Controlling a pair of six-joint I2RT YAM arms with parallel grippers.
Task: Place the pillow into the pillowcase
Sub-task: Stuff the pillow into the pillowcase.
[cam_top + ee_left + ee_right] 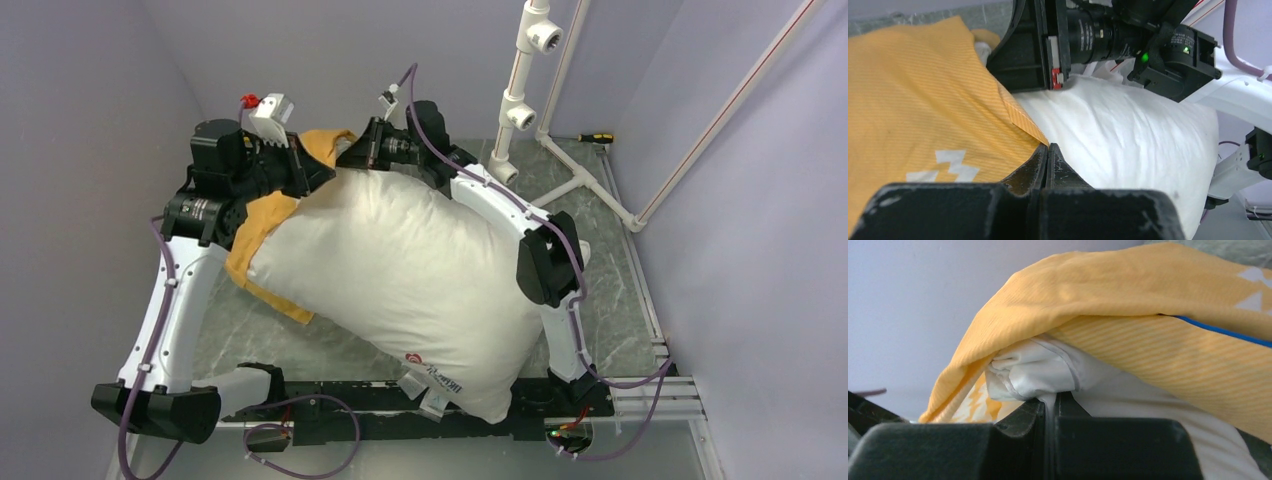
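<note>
1 PVC frame (pixel 519 88), screwdriver (pixel 592 138) behind-rt of pillow (pixel 400 270); pillowcase (pixel 262 225) bunched lt.

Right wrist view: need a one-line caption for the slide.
Right gripper pinches a bunched corner of the white pillow beneath the draped orange side of the pillowcase.

We see the pillow (pixel 400 270) filling the middle of the table (pixel 620 250); white pipes (pixel 520 100) block two o'clock; seven o'clock seems passable.
</note>
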